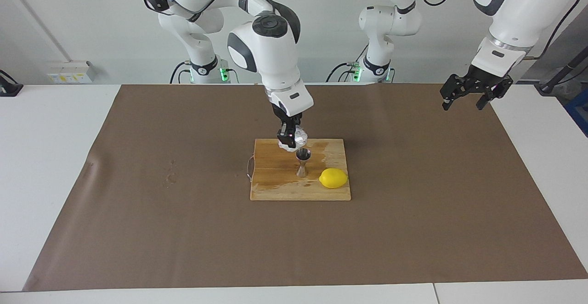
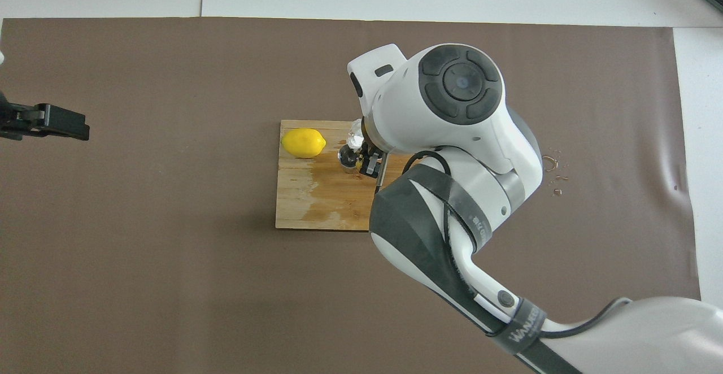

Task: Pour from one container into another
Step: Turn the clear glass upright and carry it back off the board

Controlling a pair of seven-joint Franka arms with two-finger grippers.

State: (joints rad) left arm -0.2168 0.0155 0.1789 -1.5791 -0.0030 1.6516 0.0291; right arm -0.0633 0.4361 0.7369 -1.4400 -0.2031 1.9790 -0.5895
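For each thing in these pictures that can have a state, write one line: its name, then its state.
Clear cup: held up in the air, tipped over the jigger.
Steel jigger: upright on the cutting board.
Cutting board: flat on the brown mat, wet in patches.
Lemon: lying on the board beside the jigger.
Right gripper: shut on the clear cup.
Left gripper: open, empty, waiting over the mat's edge.

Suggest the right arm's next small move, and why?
Probably tip the clear faceted cup back upright: the right gripper, shut on it, holds it just above the steel jigger upright on the cutting board. Left gripper waits open.
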